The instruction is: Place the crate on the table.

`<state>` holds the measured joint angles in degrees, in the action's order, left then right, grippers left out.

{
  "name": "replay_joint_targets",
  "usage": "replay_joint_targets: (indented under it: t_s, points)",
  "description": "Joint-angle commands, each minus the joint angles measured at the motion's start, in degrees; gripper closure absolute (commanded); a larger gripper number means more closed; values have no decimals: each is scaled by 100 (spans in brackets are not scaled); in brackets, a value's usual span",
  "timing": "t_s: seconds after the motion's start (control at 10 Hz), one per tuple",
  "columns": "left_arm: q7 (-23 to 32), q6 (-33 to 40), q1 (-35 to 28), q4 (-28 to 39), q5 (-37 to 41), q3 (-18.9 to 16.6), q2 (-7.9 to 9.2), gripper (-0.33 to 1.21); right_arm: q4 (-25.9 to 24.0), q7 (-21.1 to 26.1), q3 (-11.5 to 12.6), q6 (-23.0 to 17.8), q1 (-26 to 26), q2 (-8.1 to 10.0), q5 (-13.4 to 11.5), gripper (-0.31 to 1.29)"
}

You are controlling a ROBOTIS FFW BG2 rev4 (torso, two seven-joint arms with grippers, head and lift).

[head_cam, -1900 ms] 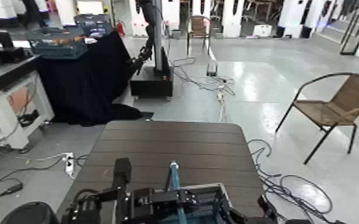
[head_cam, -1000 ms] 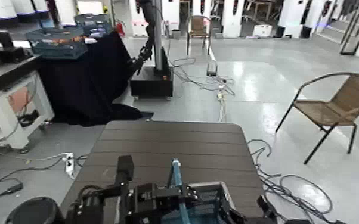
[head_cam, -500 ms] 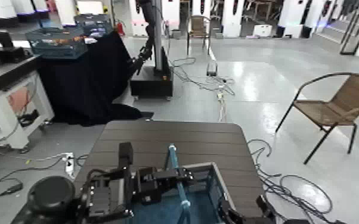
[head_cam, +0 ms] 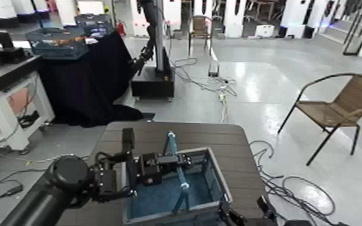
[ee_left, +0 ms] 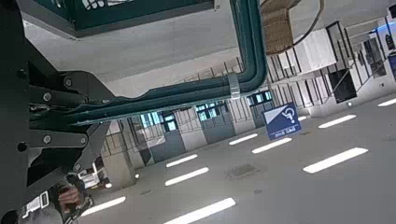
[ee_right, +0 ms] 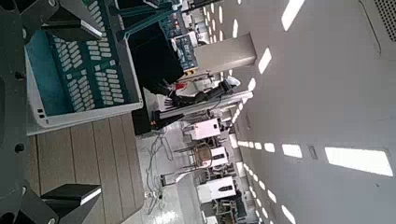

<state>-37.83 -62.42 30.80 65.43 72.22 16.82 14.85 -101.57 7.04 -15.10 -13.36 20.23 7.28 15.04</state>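
Note:
The blue-grey crate [head_cam: 170, 186] with its light blue bar handle [head_cam: 176, 161] is over the near half of the dark brown slatted table [head_cam: 225, 144]. I cannot tell whether it touches the top. My left gripper [head_cam: 161, 162] reaches in from the left and is shut on the handle at the crate's far rim. The handle also shows in the left wrist view [ee_left: 245, 47]. My right gripper [head_cam: 243, 215] is low by the crate's near right corner, open and empty. The right wrist view shows the crate [ee_right: 84, 65] beyond its spread fingers [ee_right: 70, 196].
A wicker chair [head_cam: 340, 102] stands on the floor to the right. At the back left are a black-draped table [head_cam: 81, 78] with darker teal crates [head_cam: 57, 42], a white-legged workbench [head_cam: 3, 78] and another robot's base [head_cam: 153, 81]. Cables [head_cam: 222, 90] lie on the floor.
My left arm has stretched forward and carried the crate from the table's near edge farther onto the tabletop. More of the crate is now in view. The right gripper stays low at the near edge.

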Motion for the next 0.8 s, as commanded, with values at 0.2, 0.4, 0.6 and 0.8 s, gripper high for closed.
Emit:
replay_joint_targets:
  t_s: [0.2,0.4,0.6,0.8]
  points:
    - [-313,222,454,-769,-235,295,-114,115,15,-1,-28,0,-27,10,16,15]
    - [-524,310,700,-1182,-402,436,-193,115,15,-1,-45,0,-45,19,25,15]
    - [-612,406,875,-1498,-454,533,-228,115,23,-1,-72,0,-63,19,25,15]
    - [-673,538,1034,-1815,-463,638,-272,115,32,-1,-98,-18,-89,36,34,15]
